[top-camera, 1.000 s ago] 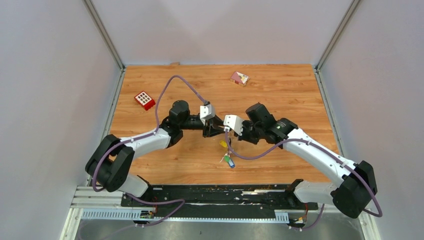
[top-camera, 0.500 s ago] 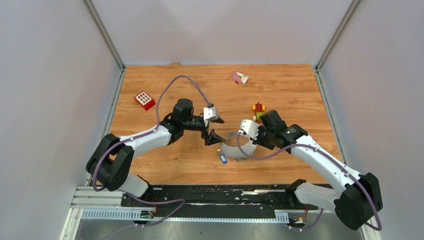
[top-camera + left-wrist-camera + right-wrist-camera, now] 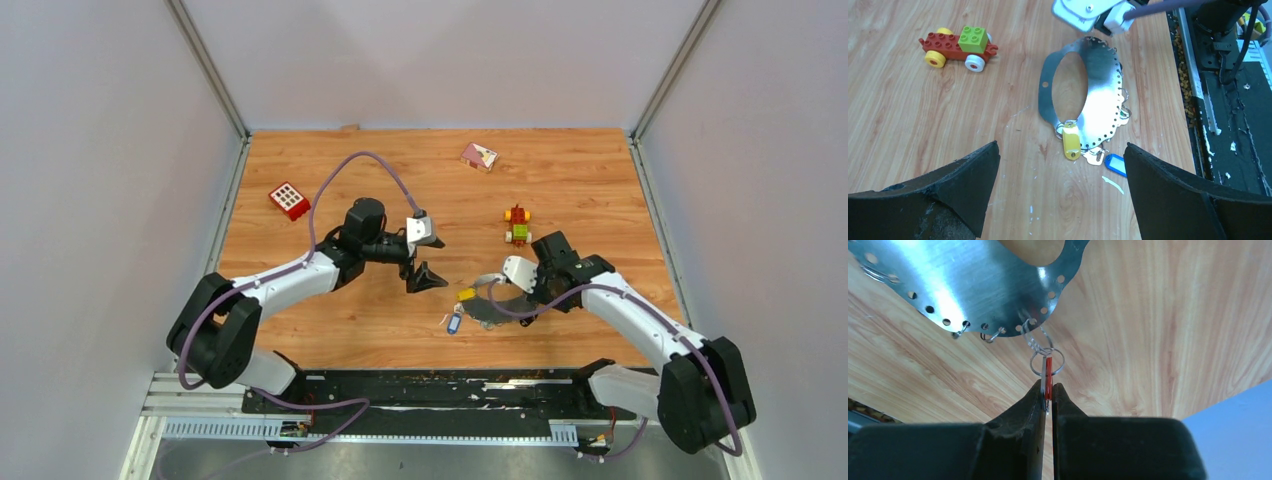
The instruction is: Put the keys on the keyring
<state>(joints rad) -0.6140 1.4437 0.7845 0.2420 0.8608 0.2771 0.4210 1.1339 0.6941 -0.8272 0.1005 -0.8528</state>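
Observation:
The keyring [image 3: 1100, 85], a silvery plate loop with holes along its edge, leans on the wooden table at centre, also seen as the keyring [image 3: 488, 306] from above. A yellow-tagged key [image 3: 1071, 141], a bare silver key [image 3: 1094, 157] and a blue-tagged key [image 3: 1115, 164] hang from its left end. My right gripper [image 3: 1048, 386] is shut on a red-tagged key [image 3: 1049, 371], which a small wire ring links to the keyring [image 3: 968, 285]. From above, the right gripper [image 3: 517, 300] sits at the loop's right side. My left gripper [image 3: 1061, 145] stands wide open, to the loop's left, holding nothing.
A toy brick car [image 3: 517, 226] stands just behind the right arm. A red block with white squares [image 3: 289, 200] lies at the left, a pink card [image 3: 479, 156] at the back. The black base rail [image 3: 1228, 100] runs along the near edge.
My left gripper opened and let go. The right gripper carried the keyring right and down to the table, uncovering the toy car.

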